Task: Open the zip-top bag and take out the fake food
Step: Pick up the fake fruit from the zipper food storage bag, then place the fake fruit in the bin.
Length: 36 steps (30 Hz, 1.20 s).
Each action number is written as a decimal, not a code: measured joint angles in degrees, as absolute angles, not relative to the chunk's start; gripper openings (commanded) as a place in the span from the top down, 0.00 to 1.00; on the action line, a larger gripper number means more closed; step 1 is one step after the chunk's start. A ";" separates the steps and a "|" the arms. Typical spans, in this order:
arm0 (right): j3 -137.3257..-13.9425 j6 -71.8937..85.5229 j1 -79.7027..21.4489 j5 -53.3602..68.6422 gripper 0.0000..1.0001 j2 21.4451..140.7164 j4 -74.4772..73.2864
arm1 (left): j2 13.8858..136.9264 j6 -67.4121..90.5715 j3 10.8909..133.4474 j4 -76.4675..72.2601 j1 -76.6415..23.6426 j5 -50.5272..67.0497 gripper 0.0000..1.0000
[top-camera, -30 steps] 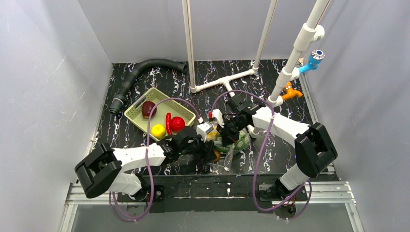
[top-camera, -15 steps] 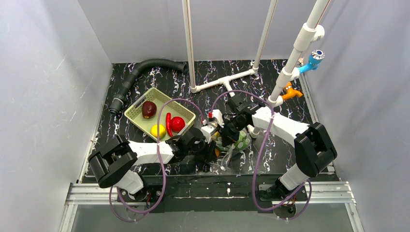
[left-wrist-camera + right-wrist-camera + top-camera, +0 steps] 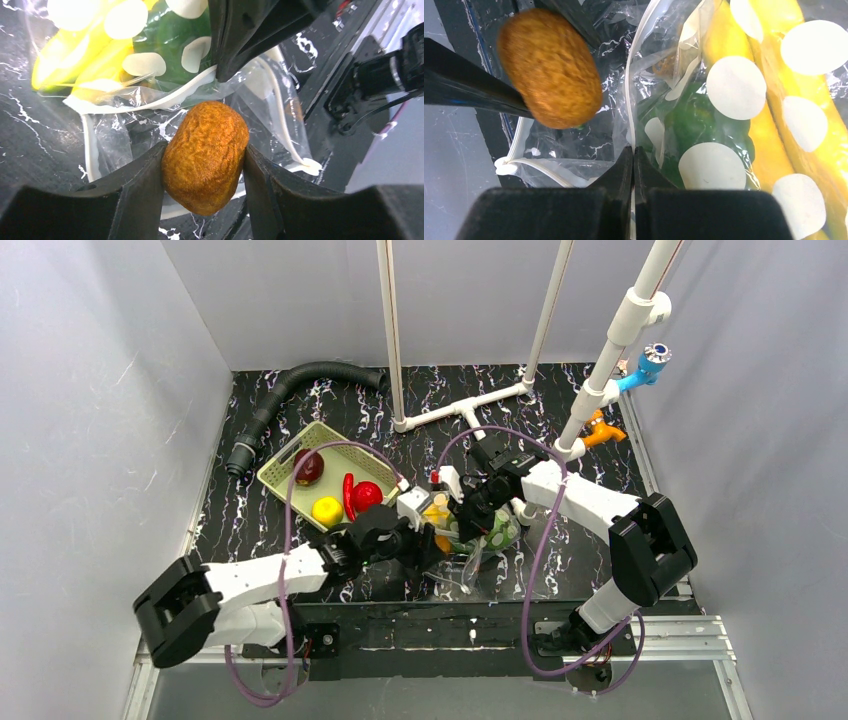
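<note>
The orange fake food (image 3: pixel 205 150) is pinched crosswise in the left pincer (image 3: pixel 204 162) — just outside the zip-top bag (image 3: pixel 145 62), whose lip is clamped by the right pincer (image 3: pixel 633 152).

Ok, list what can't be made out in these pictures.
- Top view: the bag is mostly hidden under the left hand and right hand.
- Right wrist: the orange food is blurred; the banana is cut off by the edges.
- Left wrist: the right hand covers part of the bag.

Black marbled table (image 3: pixel 262 525) bearing basket (image 3: pixel 345 454), zip-top bag (image 3: pixel 490 536), hose (image 3: pixel 290 380)
</note>
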<state>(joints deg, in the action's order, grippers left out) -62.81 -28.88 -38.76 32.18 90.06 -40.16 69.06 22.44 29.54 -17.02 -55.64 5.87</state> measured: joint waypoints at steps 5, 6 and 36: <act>-62.81 -28.93 -38.76 32.08 0.99 90.06 -40.32 | 60.86 24.25 27.62 -14.68 -55.61 4.25 1.00; -62.81 -28.93 -38.76 32.08 0.99 90.06 -40.34 | 59.22 24.64 27.29 -13.82 -55.61 3.84 1.00; -62.81 -30.06 -38.76 32.36 0.99 90.06 -40.53 | 38.98 18.92 35.92 18.11 -32.91 -2.26 1.00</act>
<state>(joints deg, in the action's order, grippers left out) -62.81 -30.06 -38.76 32.36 90.06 -40.53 38.98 18.92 35.92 18.11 -32.91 -2.26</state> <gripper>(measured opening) 0.020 0.503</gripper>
